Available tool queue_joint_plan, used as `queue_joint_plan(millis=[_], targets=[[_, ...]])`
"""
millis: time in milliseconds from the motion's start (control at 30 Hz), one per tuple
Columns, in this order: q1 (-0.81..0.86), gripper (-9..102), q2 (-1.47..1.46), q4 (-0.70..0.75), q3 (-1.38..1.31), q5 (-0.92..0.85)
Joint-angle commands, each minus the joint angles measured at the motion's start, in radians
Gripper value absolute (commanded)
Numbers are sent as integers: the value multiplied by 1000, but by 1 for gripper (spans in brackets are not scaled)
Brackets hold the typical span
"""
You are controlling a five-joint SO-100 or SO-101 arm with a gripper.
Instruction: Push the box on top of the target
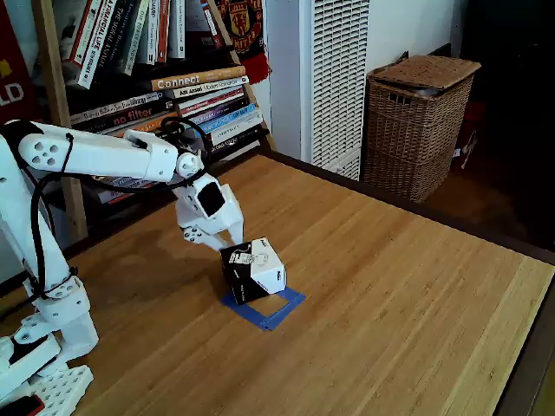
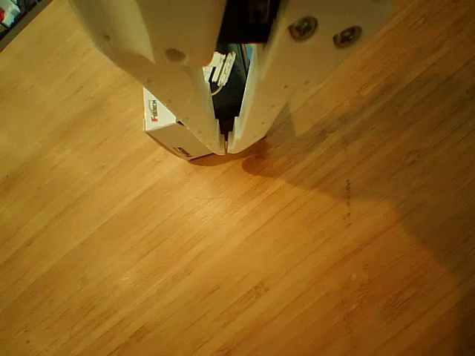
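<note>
Fixed view, box [image 1: 253, 269] on target [image 1: 264, 307], gripper [image 1: 218, 242] touching box

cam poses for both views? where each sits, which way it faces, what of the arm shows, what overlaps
Fixed view: raised, off the table's corner, looking down across the table toward bookshelf and wicker basket; white arm, gripper against the box on the target.
Other view: rides the arm, facing down; closed gripper in front of the box.
Shared: gripper, box, tabletop.
</note>
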Motion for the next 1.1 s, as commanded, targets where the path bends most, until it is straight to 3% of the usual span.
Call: queue_joint_plan(millis=[0,1067], targets=[[8,0,52,20,-3,-12],[104,0,215,74,147,-138]])
